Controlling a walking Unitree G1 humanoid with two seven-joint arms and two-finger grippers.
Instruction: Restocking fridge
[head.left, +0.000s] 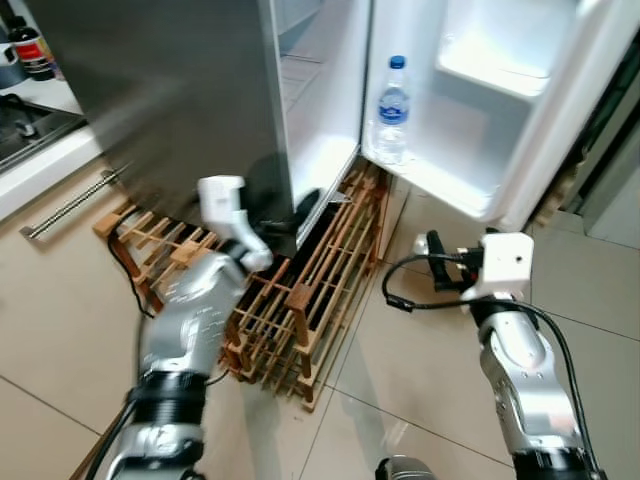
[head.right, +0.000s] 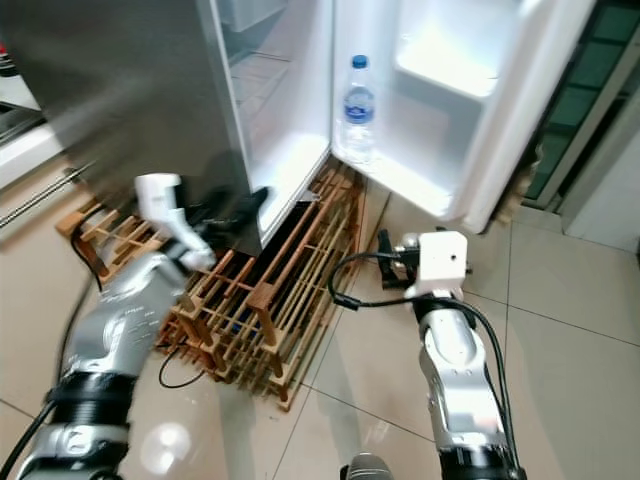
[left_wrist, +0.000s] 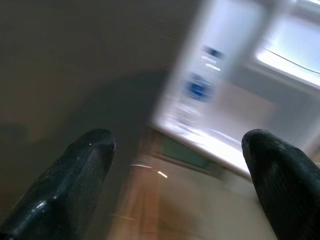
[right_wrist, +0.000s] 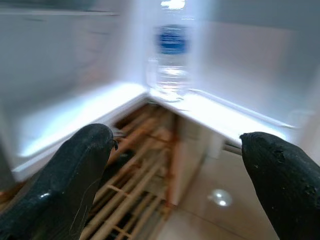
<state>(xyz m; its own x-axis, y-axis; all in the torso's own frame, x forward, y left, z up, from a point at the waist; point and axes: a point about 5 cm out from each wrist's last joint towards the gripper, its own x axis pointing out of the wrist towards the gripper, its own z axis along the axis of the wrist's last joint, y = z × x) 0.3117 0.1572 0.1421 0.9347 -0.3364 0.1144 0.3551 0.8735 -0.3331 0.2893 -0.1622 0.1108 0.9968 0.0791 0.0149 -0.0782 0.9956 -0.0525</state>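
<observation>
Upright, a water bottle (head.left: 393, 110) (blue label, writing unreadable) on the fridge door shelf (head.left: 440, 185).

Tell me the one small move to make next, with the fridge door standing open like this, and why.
Probably step back for the next item. The water bottle already stands upright on the lowest shelf of the open fridge door. Both the left gripper and the right gripper are open, holding nothing, the left low over the wooden rack, the right low over the floor beside it.

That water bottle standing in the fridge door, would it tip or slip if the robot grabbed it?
The water bottle is tall and narrow, standing upright on the door shelf, so a push near its cap would probably topple it. It looks like clear thin plastic, likely smooth and a little squeezable. How full it is cannot be told.
</observation>
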